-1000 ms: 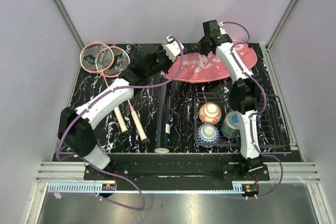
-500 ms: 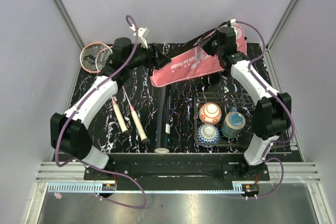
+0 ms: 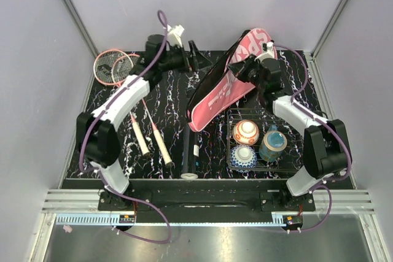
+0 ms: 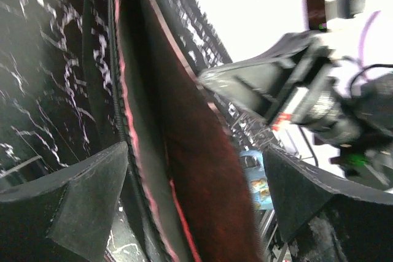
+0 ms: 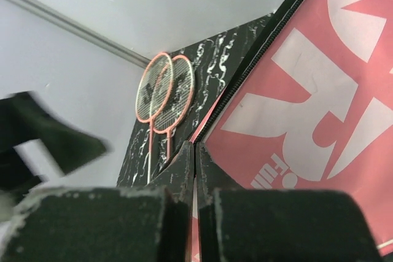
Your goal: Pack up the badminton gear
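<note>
The pink racket cover [image 3: 218,93] was up off the counter [image 3: 98,133] in the middle of the top picture. It was tilted, with its low end near the middle and its high end at the upper right.

The right hand [image 3: 237,70] had its two fingers pressed tight together on the cover's edge, so it was holding the cover up. The left hand [image 3: 198,58] was at the cover's black edge with its fingers spread wide apart. In the left wrist picture the cover's open side sat between those fingers, but they were not squeezing it.

The two pink rackets [image 3: 115,67] lay on the counter at the upper left, well apart from the cover. The long black tube [image 3: 190,142] lay flat just below the cover's low end. I could not see any shuttlecocks.

I think the packing had only just begun. The cover looked like it was being held open, but nothing was inside it that I could see. The rackets had not gone in yet.

At the lower right, a wire basket [image 3: 319,145] held two bowls [image 3: 246,132] and a cup [image 3: 273,144].
</note>
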